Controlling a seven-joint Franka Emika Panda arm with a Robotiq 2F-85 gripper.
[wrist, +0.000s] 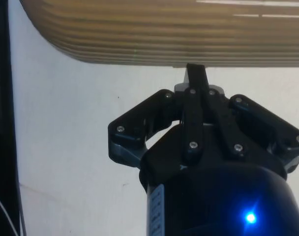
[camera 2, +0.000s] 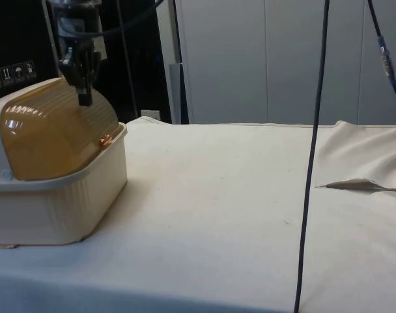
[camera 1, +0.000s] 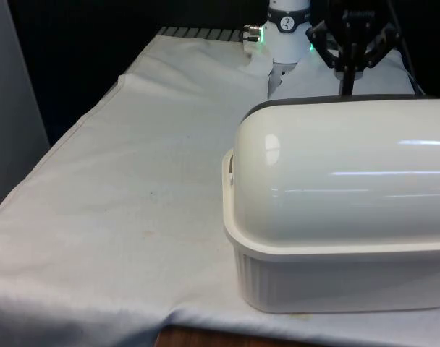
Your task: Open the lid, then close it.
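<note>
a white cloth point(camera 1: 133, 181) covers the table, creased along the front view's left edge where it drops over the side, with a few faint specks on its surface. at the near edge a strip of brown tabletop point(camera 1: 205, 338) shows under the cloth. in the side view a black cable point(camera 2: 313, 163) hangs down across the cloth, pale cabinet doors point(camera 2: 282, 59) stand behind, and a fold point(camera 2: 361, 185) lifts the cloth.

Before me sits a cream ribbed plastic bread box point(camera 1: 336, 278) with a rounded roll-top lid point(camera 1: 343, 173), amber and translucent from the side view. The lid is down, closed over the box. It stands on the surface at the front view's right.
</note>
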